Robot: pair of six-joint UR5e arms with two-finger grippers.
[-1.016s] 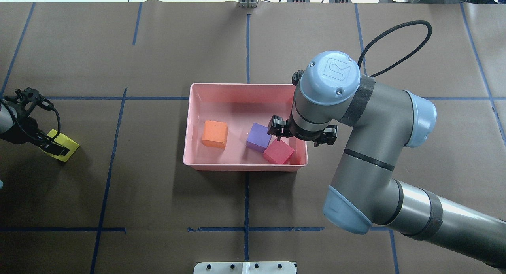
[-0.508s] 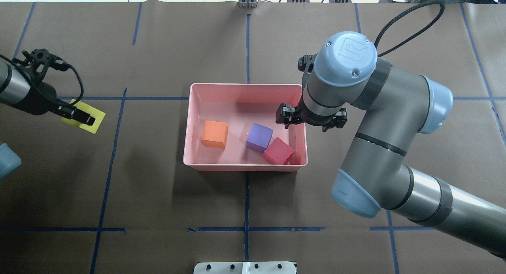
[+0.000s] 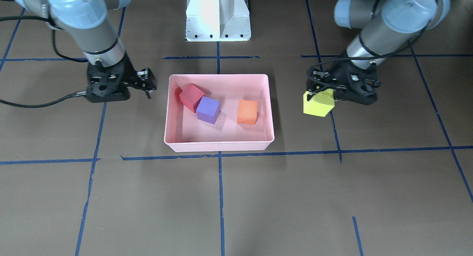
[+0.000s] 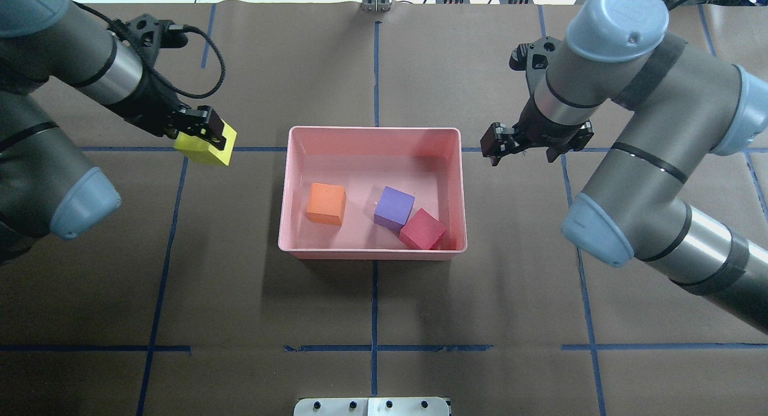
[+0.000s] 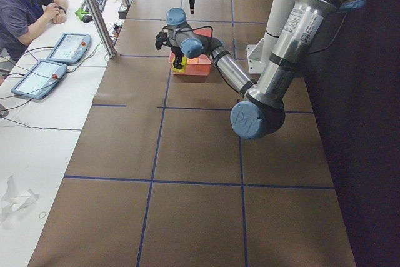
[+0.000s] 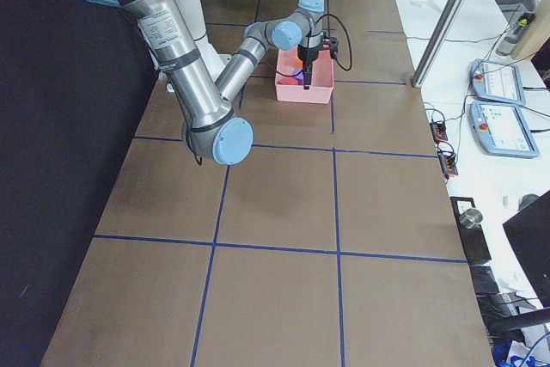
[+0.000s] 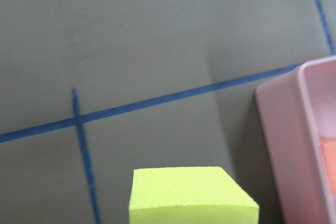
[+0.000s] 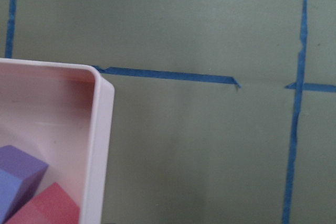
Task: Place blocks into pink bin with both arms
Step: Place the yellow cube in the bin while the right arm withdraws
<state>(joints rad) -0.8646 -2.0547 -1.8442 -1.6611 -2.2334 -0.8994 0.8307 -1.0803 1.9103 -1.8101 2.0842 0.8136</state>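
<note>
In the left pincer [image 4: 210, 137], pinched and held up off the tabletop [image 4: 240, 296]: the yellow-green block [image 4: 201, 153].
The pink bin [image 4: 372, 128] sits near that pincer, on its inward side and apart from it. Inside lie the orange block [image 4: 326, 204], nearest the left pincer, then the purple block [image 4: 394, 208] and red block [image 4: 422, 229], touching each other. The right pincer [image 4: 497, 146] hangs just outside the bin's opposite wall, carrying nothing; its fingers are spread wide.
</note>
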